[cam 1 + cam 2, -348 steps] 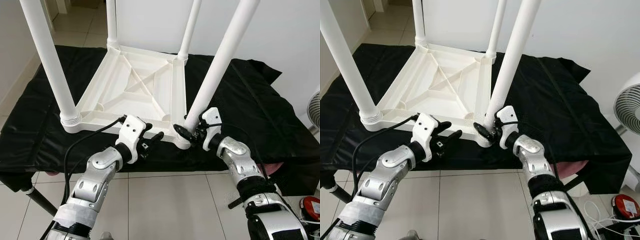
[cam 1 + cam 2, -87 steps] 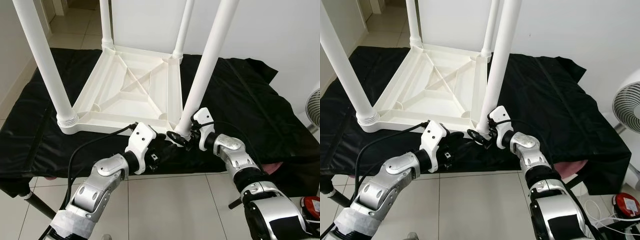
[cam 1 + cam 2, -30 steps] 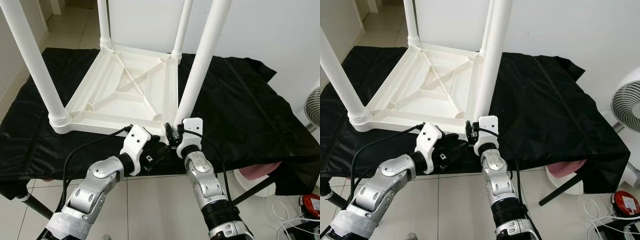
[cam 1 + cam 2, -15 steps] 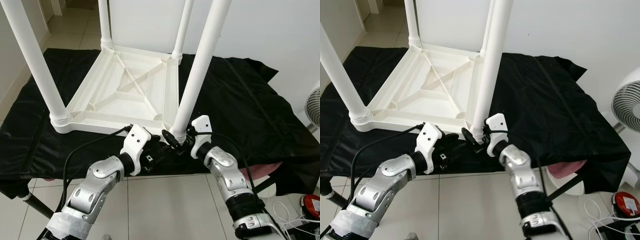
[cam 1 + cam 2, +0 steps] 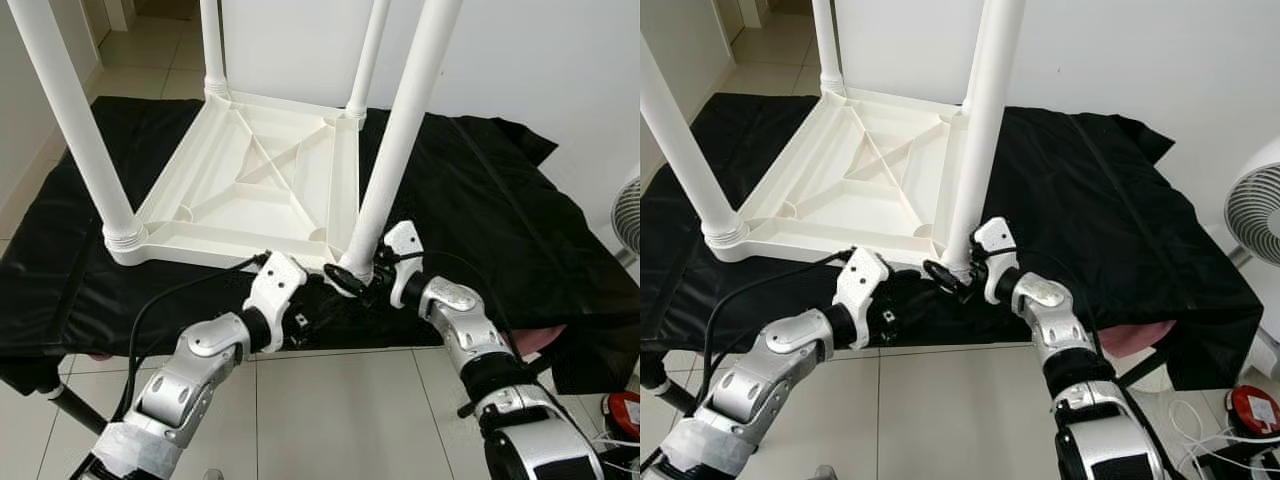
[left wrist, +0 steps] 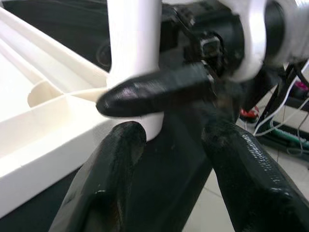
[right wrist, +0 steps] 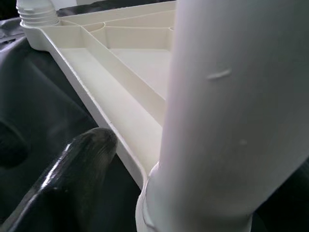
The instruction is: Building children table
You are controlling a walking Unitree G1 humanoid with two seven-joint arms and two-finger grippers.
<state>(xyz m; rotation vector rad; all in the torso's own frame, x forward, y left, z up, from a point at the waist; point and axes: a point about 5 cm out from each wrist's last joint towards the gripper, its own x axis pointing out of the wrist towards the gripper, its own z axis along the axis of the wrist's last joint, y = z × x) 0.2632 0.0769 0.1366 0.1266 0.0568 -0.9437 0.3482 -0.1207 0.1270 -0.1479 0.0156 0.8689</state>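
Note:
A white children's table top [image 5: 250, 190] lies upside down on a black cloth [image 5: 480, 210], with its legs pointing up. The near right leg [image 5: 400, 130] stands in the front corner socket. My right gripper [image 5: 360, 275] is shut on the base of that leg; the right wrist view has the leg [image 7: 227, 96] pressed close beside one black finger [image 7: 72, 174]. My left gripper [image 5: 320, 300] is open just in front of the same corner, low over the cloth. In the left wrist view its fingers [image 6: 106, 193] stand apart below the leg [image 6: 133, 43].
The cloth covers a low bench whose front edge runs just under my wrists, with tiled floor [image 5: 330, 400] below. A fan [image 5: 1255, 215] stands at the right edge, near a red object [image 5: 1250, 405] with cables on the floor. A white wall is behind.
My right forearm has swung back out to the right while its gripper stays at the base of the leg. The left gripper has drawn back a little.

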